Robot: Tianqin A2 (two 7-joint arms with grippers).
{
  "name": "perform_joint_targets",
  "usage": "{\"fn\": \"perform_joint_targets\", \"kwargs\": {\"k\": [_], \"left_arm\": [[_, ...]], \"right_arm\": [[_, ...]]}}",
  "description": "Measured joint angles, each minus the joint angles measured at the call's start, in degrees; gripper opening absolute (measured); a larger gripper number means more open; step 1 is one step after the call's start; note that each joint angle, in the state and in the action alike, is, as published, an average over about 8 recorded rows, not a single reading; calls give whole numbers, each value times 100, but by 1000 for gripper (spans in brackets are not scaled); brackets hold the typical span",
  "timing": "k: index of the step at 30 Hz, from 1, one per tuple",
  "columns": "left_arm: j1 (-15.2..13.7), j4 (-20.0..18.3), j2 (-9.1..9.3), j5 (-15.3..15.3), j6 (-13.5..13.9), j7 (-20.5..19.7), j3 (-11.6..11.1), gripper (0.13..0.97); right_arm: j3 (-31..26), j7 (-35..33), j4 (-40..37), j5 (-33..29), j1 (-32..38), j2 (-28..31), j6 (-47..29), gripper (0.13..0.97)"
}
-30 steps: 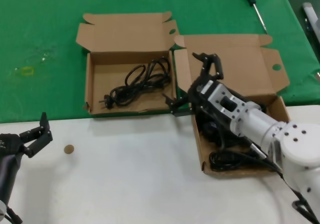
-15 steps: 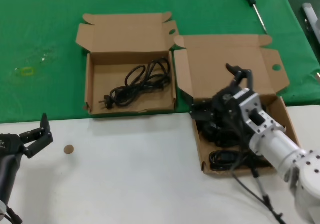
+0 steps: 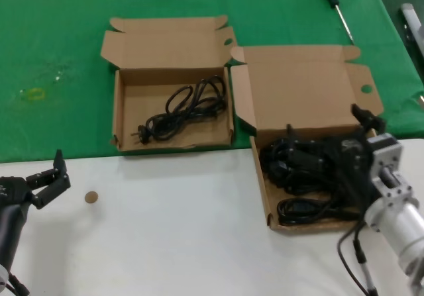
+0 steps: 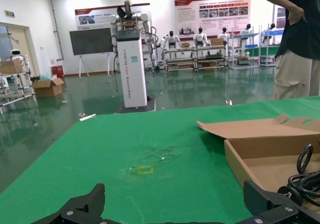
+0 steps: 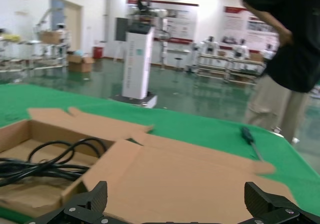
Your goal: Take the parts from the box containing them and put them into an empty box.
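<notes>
cords (image 3: 301, 170): black tangle heaped in the tall-lid box (image 3: 299, 84), centre-right of frame; 1 more (image 3: 182, 110) lying in the short-lid box (image 3: 118, 114), upper left
handling: probably light, floppy, snag-prone; best grabbed at a bunched loop, not the plug
right gripper (image 3: 371, 134): right edge, fingers spread wide, empty, just above the heap
left gripper (image 3: 45, 180): lower left, spread, idle, well apart

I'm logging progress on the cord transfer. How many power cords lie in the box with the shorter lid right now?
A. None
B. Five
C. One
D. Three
C: a single looped black cord lies in the shorter-lidded box, while a tangle of cords sits in the taller-lidded box.
</notes>
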Motion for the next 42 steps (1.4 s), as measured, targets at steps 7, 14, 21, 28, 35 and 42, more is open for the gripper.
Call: {"fn": "perform_joint_targets", "kwargs": {"k": [7, 14, 21, 28, 35, 42], "left_arm": [[0, 0, 0, 0, 0, 0, 0, 966], [0, 0, 0, 0, 0, 0, 0, 966], [0, 0, 0, 0, 0, 0, 0, 966], [0, 0, 0, 0, 0, 0, 0, 966], [0, 0, 0, 0, 0, 0, 0, 966], [0, 0, 0, 0, 0, 0, 0, 966]], "right_arm": [[100, 170, 186, 82, -223, 11, 168, 966], [103, 174, 191, 84, -230, 11, 173, 966], [103, 174, 191, 84, -230, 11, 173, 966], [103, 174, 191, 84, -230, 11, 173, 966], [103, 174, 191, 84, -230, 11, 173, 966], [103, 174, 191, 84, -230, 11, 173, 966]]}}
